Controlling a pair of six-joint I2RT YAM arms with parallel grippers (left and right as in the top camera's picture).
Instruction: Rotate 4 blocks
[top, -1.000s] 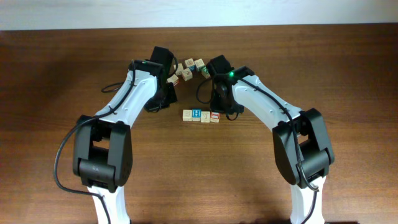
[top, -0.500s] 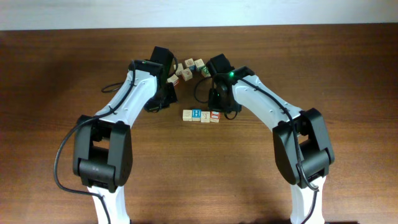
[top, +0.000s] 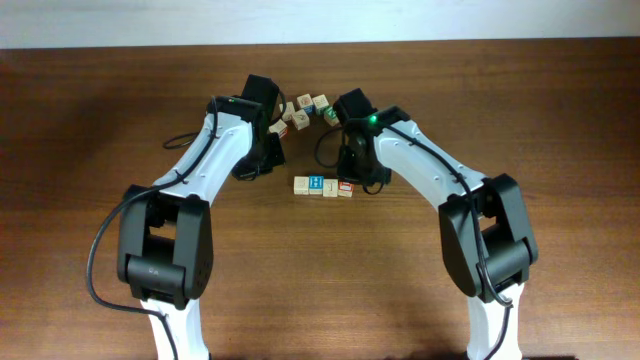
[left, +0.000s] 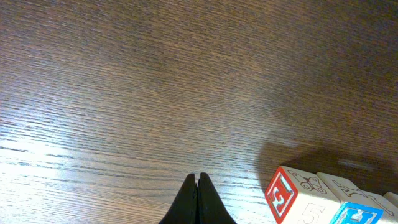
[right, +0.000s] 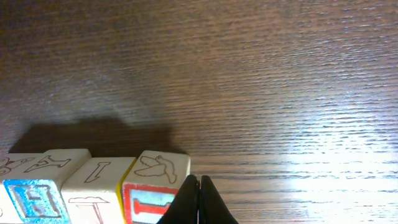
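Left arm: reaches in from the left side of the table (top: 100, 120). Left gripper (left: 199, 182) has its two dark fingers pressed tip to tip with nothing between them. It is over bare wood, to the left of the block row and clear of it.

Blocks: four cubes lie in one straight row at mid-table between the two arms, side faces touching.
- tan block (top: 302, 185): left end. Plain top in the overhead view; the left wrist view shows a red side face with a white letter.
- blue H block (top: 317, 183): second in the row, blue face up.
- line-drawn block (top: 331, 187): third, pale top with a thin outline figure.
- red-framed block (top: 346, 186): right end. Red-bordered face on top and an animal outline on the back side face in the right wrist view.

Spare cubes (top: 305, 104): a small loose cluster farther back, between the two wrists and apart from the row.

Right arm: right gripper (right: 199, 182) is fully closed and holds nothing. Its tips are just beside the right edge of the red-framed block; cannot tell whether they touch it.
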